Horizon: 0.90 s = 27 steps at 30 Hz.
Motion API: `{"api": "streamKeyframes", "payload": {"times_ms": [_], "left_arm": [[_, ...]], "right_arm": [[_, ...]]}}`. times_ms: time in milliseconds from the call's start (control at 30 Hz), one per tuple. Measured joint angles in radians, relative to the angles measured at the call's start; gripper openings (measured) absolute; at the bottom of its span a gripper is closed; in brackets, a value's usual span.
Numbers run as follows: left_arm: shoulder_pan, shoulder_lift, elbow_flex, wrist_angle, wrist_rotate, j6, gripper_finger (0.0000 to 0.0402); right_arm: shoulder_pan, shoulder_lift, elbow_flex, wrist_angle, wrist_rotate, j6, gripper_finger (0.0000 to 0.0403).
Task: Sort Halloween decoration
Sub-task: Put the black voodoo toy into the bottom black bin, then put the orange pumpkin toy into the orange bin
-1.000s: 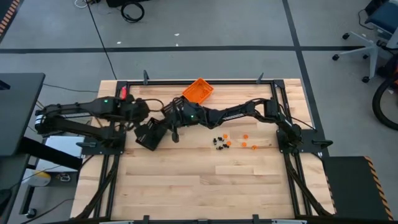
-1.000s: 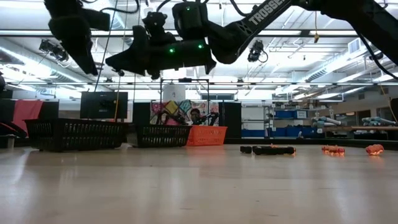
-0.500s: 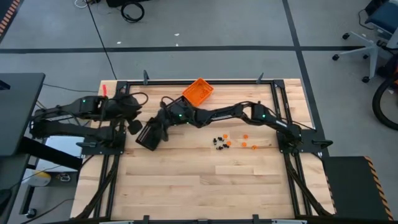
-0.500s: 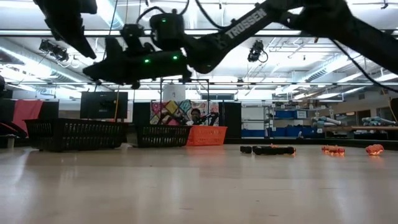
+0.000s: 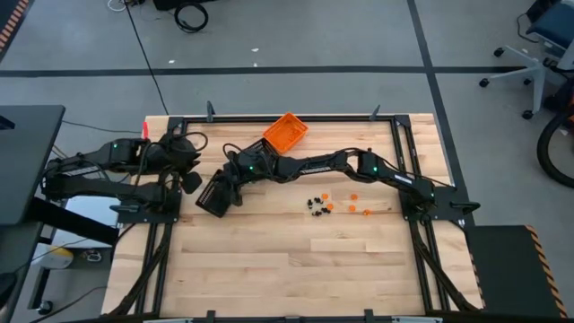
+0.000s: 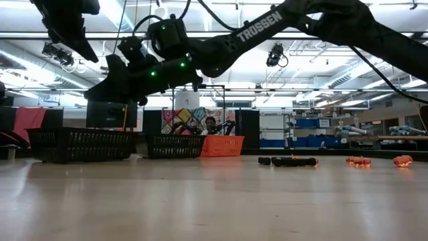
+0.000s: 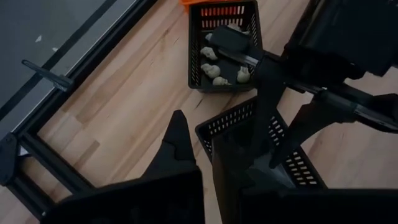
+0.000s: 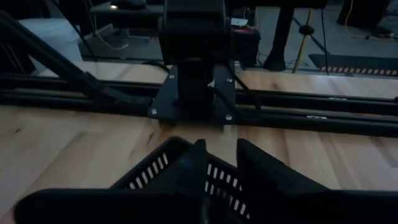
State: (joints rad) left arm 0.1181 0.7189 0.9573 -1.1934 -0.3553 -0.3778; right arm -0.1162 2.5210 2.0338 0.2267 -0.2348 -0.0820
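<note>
Drop-off is the step I judge to be in hand. From above, my right gripper (image 5: 226, 183) reaches across to hang over the nearer black tray (image 5: 208, 199). Whether it is clamped on a trinket I cannot tell. My left gripper (image 5: 190, 181) waits just left of that tray. The orange tray (image 5: 285, 131) sits at the far edge. Loose black trinkets (image 5: 314, 205) and orange trinkets (image 5: 352, 196) lie on bare wood, well right of the trays.

At table height, those black trinkets (image 6: 287, 161) and orange trinkets (image 6: 358, 161) rest unsorted.

My left wrist camera shows my left fingers (image 7: 177, 146) slightly apart and empty. The farther black tray (image 7: 194, 46) holds whitish trinkets (image 7: 214, 68). The nearer tray's floor is mostly hidden.

My right wrist camera sees tray mesh (image 8: 152, 168) and, beyond it, the table frame. The next move calls for releasing over this tray, then returning right for another piece.
</note>
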Motion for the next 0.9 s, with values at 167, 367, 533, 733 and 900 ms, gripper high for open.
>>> {"api": "streamKeyframes", "payload": {"times_ms": [167,367,533,733,900], "left_arm": [[0.000,0.000,0.000,0.002,0.000,0.003,0.0000],[0.000,0.000,0.000,0.011,0.000,0.004,0.0000],[0.000,0.000,0.000,0.049,-0.025,0.031,0.0000],[0.000,0.001,0.000,0.133,-0.117,0.033,0.0000],[0.000,0.006,0.000,0.193,-0.173,0.033,0.0000]], "right_arm": [[0.000,0.000,0.000,-0.005,-0.001,-0.006,0.0143],[0.001,-0.048,-0.002,-0.114,0.001,-0.038,0.0164],[-0.001,-0.158,-0.001,-0.385,0.041,-0.116,0.0154],[-0.021,-0.266,-0.001,-0.712,0.048,-0.120,0.0146],[-0.042,-0.315,-0.001,-0.997,0.050,-0.071,0.0146]]}}
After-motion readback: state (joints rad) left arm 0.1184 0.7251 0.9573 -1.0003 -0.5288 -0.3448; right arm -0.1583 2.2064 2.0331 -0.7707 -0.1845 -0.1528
